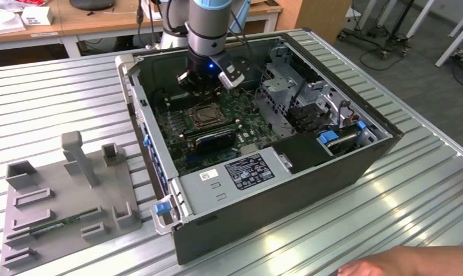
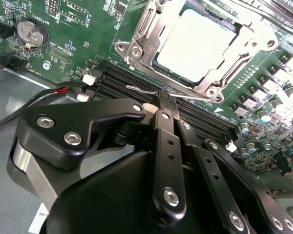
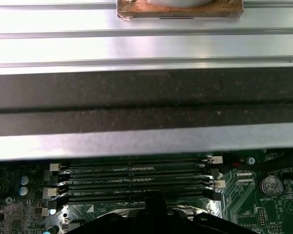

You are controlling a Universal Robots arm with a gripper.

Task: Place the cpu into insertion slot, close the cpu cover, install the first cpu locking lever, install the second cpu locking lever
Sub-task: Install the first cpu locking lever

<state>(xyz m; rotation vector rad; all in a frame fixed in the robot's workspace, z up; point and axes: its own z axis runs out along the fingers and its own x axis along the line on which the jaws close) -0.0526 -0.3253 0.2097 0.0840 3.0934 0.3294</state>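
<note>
You have the cpu seated in the insertion slot under the cpu cover, and the tool is clenched just beside that slot at the thin, stiff, springy, likely slippery locking lever, best taken at its free end.

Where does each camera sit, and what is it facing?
Exterior view: above, looking down into the open computer case; the arm shows.
Second wrist view: on the wrist, looking past the gripper at the cpu.
First wrist view: on the wrist, facing the memory slots over the gripper.
Both wrist views share the coin battery.
</note>
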